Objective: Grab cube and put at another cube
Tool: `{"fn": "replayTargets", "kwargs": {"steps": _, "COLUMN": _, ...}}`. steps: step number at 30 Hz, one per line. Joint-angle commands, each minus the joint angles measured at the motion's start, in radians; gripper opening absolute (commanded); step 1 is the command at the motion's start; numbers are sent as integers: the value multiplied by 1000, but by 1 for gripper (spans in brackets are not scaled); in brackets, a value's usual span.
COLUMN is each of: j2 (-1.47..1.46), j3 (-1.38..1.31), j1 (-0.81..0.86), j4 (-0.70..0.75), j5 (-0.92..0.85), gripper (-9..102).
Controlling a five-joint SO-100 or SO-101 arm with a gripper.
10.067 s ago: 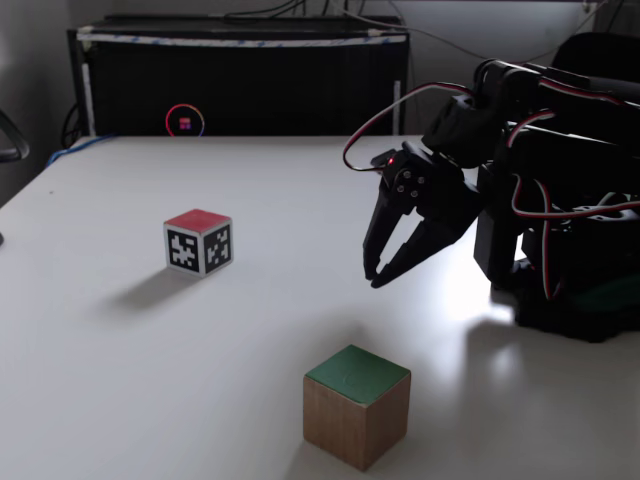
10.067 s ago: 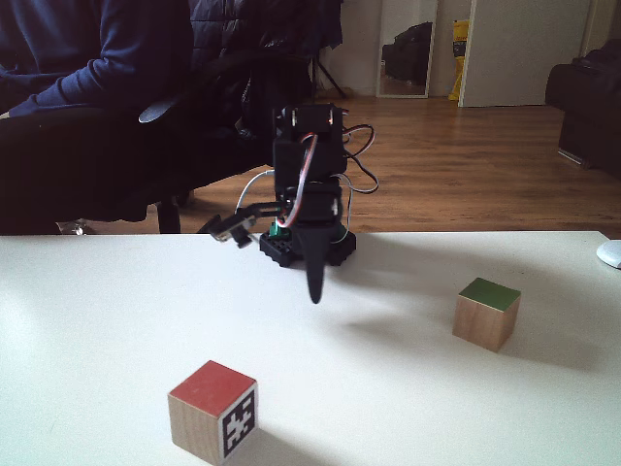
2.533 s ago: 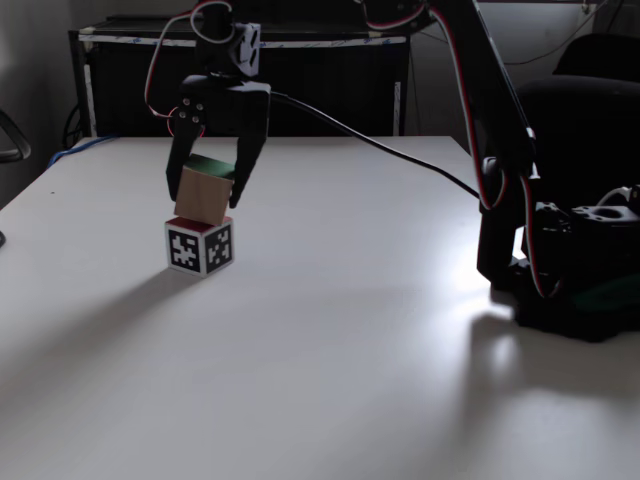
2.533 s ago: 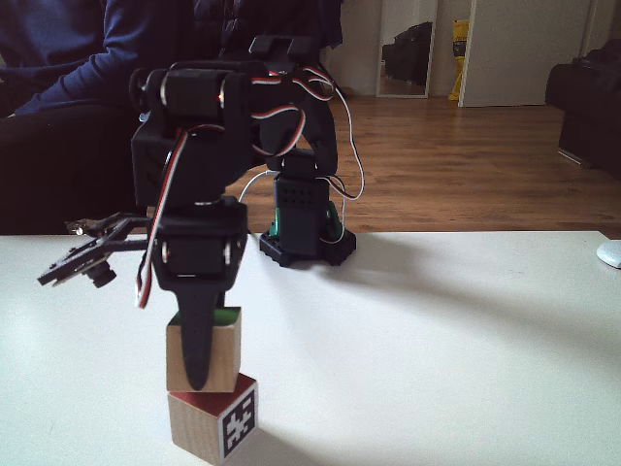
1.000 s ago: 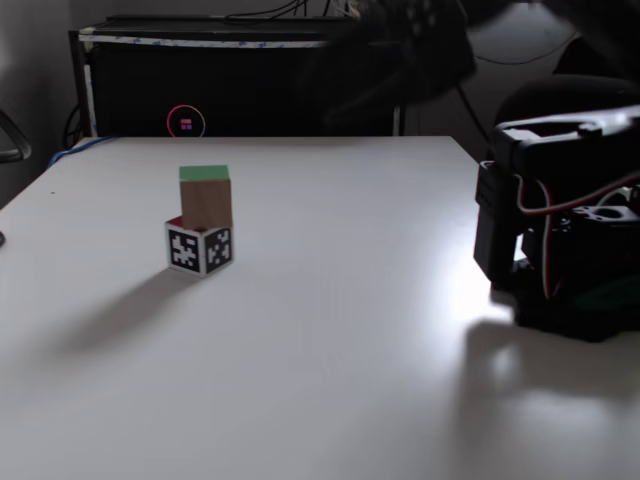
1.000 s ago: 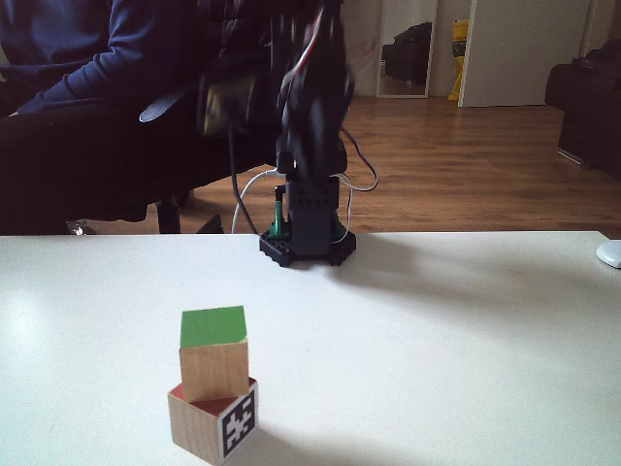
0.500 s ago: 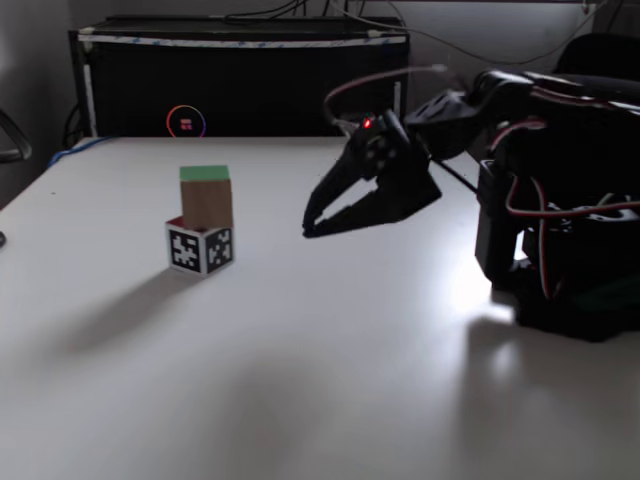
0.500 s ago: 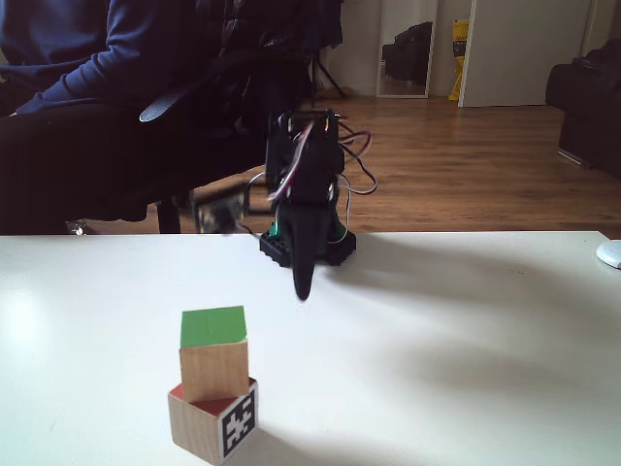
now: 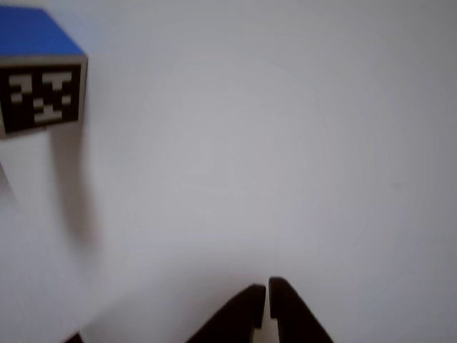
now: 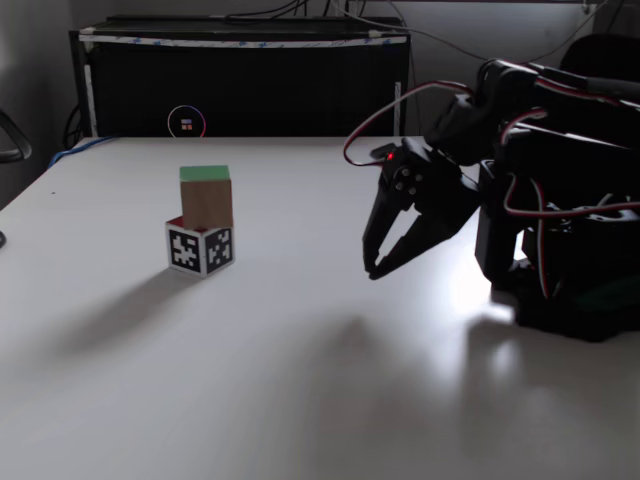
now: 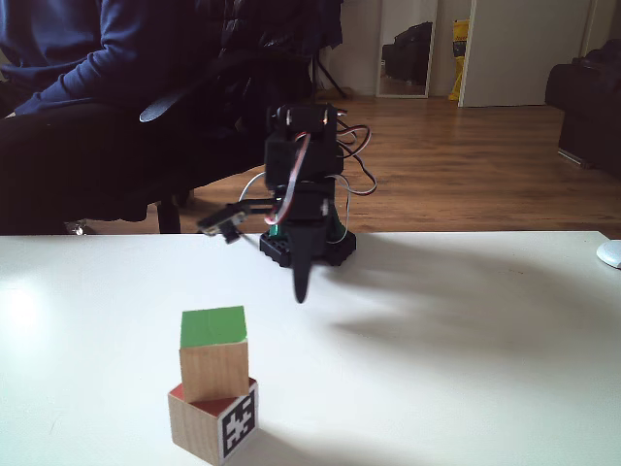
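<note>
Gleaming white table [image 10: 300, 380], wooden floor [image 11: 466, 165] behind.

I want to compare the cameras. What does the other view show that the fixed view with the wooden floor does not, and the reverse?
Only the other view: the bottom cube's blue face and the gap between the near-shut fingertips. Only the fixed view: the green-topped cube stacked on the bottom cube, the arm base, a seated person. Both: the bottom cube, the gripper, the white table.

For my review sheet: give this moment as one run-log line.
green-topped cube: stacked on tagged red cube | tool: shut, empty, apart from stack, above table | stack: standing
</note>
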Motion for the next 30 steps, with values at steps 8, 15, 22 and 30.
{"fn": "replayTargets", "kwargs": {"steps": 8, "j2": 3, "j3": -48, "j1": -28, "j4": 8, "j5": 112, "gripper": 0}}
{"fn": "replayTargets", "kwargs": {"steps": 15, "j2": 3, "j3": -48, "j1": -46, "j4": 8, "j5": 98, "gripper": 0}}
{"fn": "replayTargets", "kwargs": {"steps": 22, "j2": 3, "j3": -48, "j1": -32, "j4": 8, "j5": 117, "gripper": 0}}
{"fn": "replayTargets", "kwargs": {"steps": 30, "j2": 3, "j3": -48, "j1": -29, "j4": 8, "j5": 117, "gripper": 0}}
